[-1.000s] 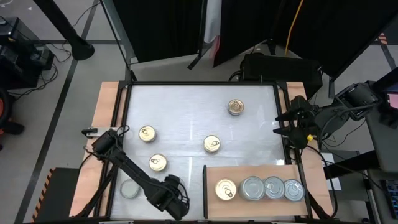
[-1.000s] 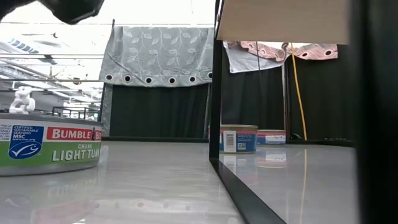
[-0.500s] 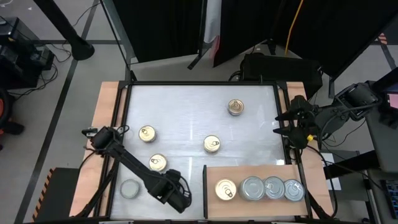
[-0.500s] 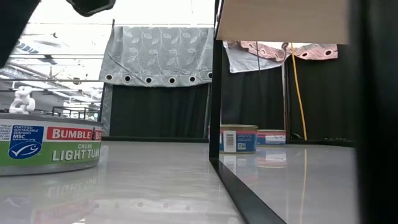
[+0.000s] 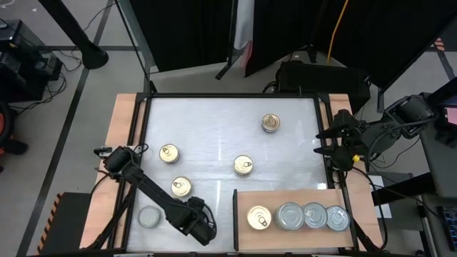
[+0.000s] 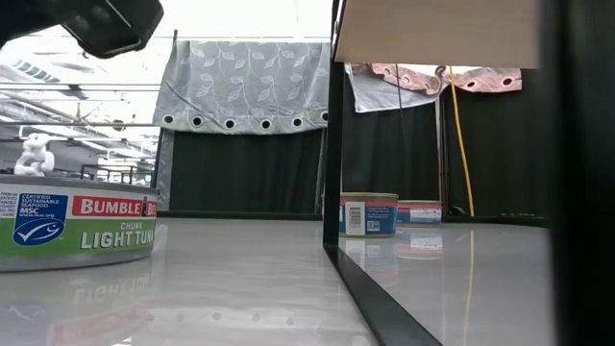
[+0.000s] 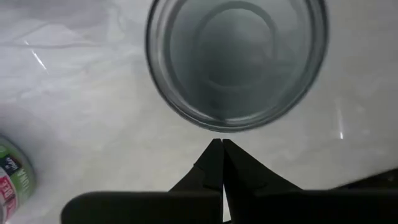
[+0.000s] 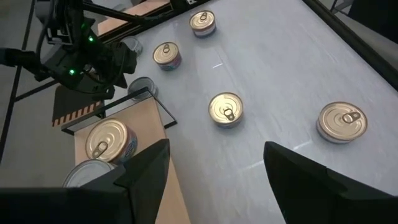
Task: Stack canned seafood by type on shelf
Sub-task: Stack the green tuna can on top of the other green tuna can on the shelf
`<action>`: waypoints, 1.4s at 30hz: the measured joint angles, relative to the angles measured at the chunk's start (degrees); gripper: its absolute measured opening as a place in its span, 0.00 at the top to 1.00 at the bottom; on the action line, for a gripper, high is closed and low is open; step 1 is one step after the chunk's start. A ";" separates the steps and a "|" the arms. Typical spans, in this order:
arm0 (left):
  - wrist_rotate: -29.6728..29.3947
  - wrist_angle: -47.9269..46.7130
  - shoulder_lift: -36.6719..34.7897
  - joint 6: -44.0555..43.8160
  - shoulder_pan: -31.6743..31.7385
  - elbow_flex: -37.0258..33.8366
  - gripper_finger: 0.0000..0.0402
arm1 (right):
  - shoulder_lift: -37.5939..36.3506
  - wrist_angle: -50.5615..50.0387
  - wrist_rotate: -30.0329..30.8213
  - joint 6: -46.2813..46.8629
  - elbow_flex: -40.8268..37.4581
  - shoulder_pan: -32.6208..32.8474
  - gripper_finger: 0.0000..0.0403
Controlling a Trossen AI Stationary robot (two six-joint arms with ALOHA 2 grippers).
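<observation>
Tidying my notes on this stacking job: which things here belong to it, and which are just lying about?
Job: silver tins, gold tins, shelf, left gripper, shut near a silver tin.

Lying about: yellow cable, curtain, white figurine.

— How's the light?
— Bright and even on the white tabletop (image 5: 228, 135) — soft streaks of glare mid-surface.
— Any blur?
— The silver tin (image 7: 236, 59) looks soft up close; the low view's window is blown out.
</observation>
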 joint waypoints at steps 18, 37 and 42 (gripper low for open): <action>-2.01 1.07 -0.08 0.99 -0.64 -1.07 1.00 | 0.00 -0.24 0.00 -0.95 0.00 0.00 0.38; -1.34 4.09 0.60 -4.94 -3.91 -7.39 1.00 | 0.00 -0.22 0.01 1.42 0.00 0.00 0.38; -1.43 7.74 0.23 -9.60 -5.91 -7.92 1.00 | 0.02 -0.22 -0.10 1.60 0.00 0.01 0.38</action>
